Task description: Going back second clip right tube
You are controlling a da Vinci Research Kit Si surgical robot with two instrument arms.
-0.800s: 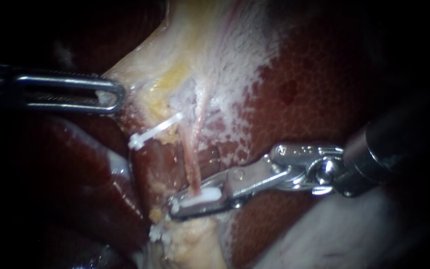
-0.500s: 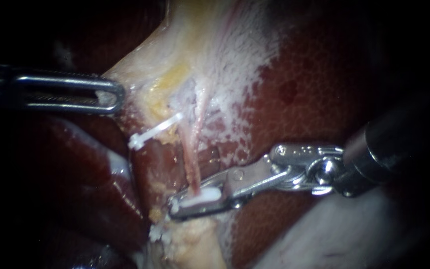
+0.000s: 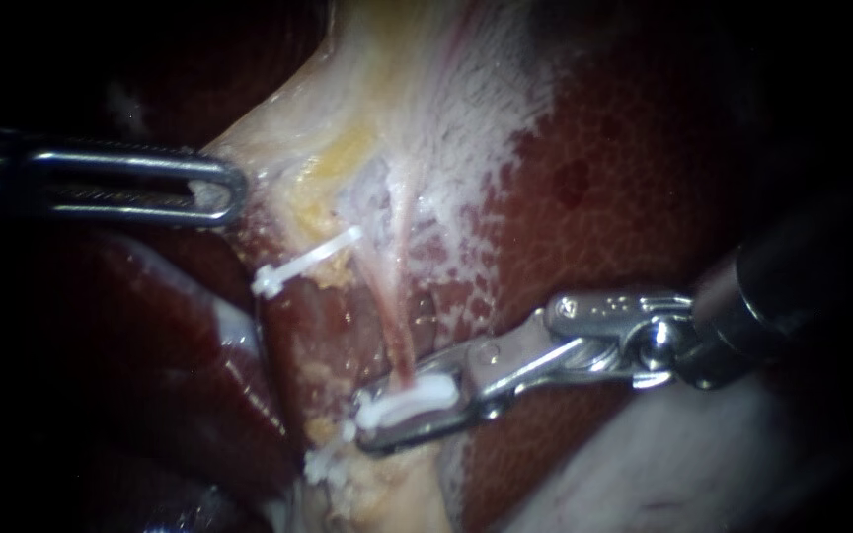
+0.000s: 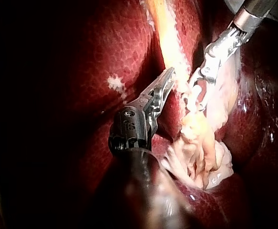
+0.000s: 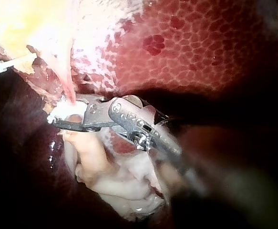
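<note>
Right now the slender metal left instrument's pincer (image 3: 221, 192) (image 4: 169, 78) is lying closed on the edge of a pale yellowish sheet of tissue (image 3: 367, 99) (image 4: 169, 33), a scrap of which is showing through the slot in the upper jaw. The silver hinged right instrument's pincer (image 3: 375, 422) (image 5: 56, 120) is reaching in across the dark red mottled liver (image 3: 624, 178) (image 4: 119, 43) (image 5: 200, 47). It is clasping a small white plastic clip (image 3: 417, 397) (image 5: 57, 112), with one jaw on each side and the two standing only as far apart as the clip allows. That clip is sitting crosswise on the lower end of the thin pink right tube (image 3: 392, 316) (image 5: 67, 88), which is running down from the pale sheet to the lumpy cream tissue (image 3: 387, 494) (image 5: 119, 181) under the pincer. The clip's long white bar is lying flat along the lower jaw, and its knobbed end is poking out just past the jaw tips. Higher up, a second thin white clip (image 3: 308, 259) (image 5: 10, 64) is slanting across a yellowish strand just left of the tube, well apart from the right instrument. A small white knobbly piece (image 3: 320, 462) is showing below the jaw tips, too small to tell what it is.
</note>
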